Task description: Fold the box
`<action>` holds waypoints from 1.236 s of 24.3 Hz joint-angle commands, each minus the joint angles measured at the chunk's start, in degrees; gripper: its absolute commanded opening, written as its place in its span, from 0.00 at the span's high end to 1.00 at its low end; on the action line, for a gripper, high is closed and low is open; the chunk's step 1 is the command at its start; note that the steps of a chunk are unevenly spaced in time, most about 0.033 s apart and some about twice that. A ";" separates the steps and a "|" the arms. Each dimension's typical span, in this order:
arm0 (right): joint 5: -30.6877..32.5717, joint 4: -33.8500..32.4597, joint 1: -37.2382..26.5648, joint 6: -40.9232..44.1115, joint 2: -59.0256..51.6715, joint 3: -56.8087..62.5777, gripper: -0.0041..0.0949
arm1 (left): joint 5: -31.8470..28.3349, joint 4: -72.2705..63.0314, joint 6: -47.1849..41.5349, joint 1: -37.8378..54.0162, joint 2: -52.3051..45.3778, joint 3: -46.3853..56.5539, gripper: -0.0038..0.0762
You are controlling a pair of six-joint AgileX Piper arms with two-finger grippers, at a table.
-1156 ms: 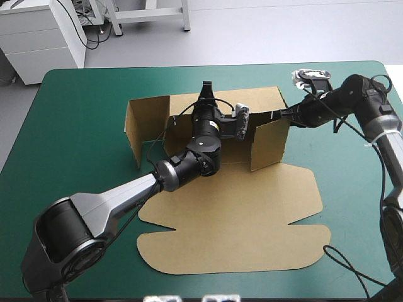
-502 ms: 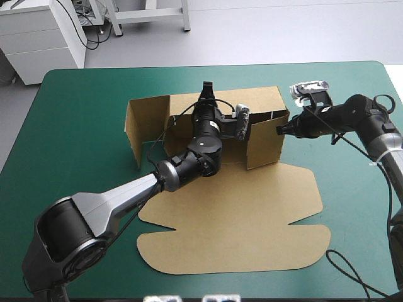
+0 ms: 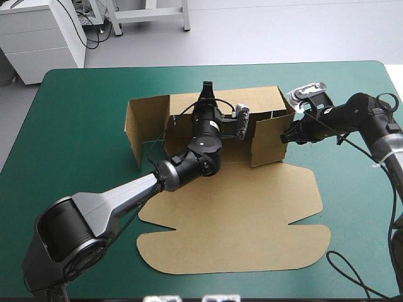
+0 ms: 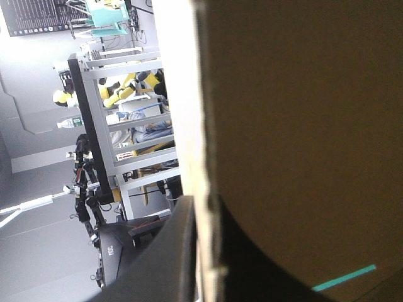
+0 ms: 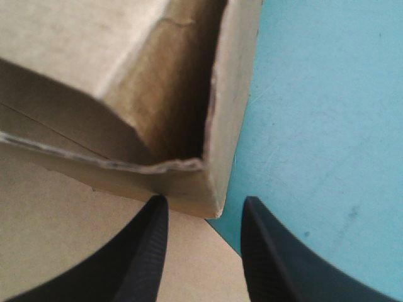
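The box (image 3: 233,214) sits mid teal-green cover (image 3: 82,126): back wall (image 3: 258,100) and both side walls are up, front panel (image 3: 239,245) flat on its near side. Your left gripper (image 3: 206,90) is clamped on the back wall's top edge, board between its fingers. Your right gripper (image 3: 285,134) is part open at the outer near corner of the right side wall (image 3: 267,143), with the corner just ahead of the gap. The step looks like squaring that wall. Press it inward slowly, one finger flat on the outside face, clear of the ragged edge. Hold the back wall firm, or the box likely skids.
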 commanded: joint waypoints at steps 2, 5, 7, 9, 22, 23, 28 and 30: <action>-3.49 5.65 -0.24 -4.74 -2.21 -1.89 0.59 | -2.09 -1.51 -0.07 -0.81 -1.59 -0.98 0.96; -6.00 10.95 -0.24 -6.68 -1.03 -1.89 0.59 | -2.35 -1.51 -0.07 -0.81 -1.59 -0.98 0.96; -5.14 15.26 -0.24 -11.05 0.36 -1.89 0.59 | -2.35 -1.04 -0.07 -0.81 -1.59 -0.98 0.96; -3.45 17.44 -0.13 -14.11 1.69 -1.89 0.59 | -2.35 -0.33 -0.07 -0.81 -1.59 -0.98 0.96; -10.86 19.57 3.40 -13.79 5.01 -1.89 0.96 | -2.38 3.35 -2.27 -1.35 -1.59 -0.98 0.96; -10.95 19.58 3.67 -13.79 5.01 -1.89 0.96 | -2.38 3.35 -2.27 -1.35 -1.59 -0.98 0.96; -11.28 13.99 4.25 -8.42 5.01 -1.89 0.96 | -2.49 3.45 -2.27 -1.35 -1.59 -0.98 0.96; -11.28 11.43 4.25 -6.18 5.01 -1.89 0.96 | -2.84 3.76 -2.27 -1.35 -1.59 -0.98 0.95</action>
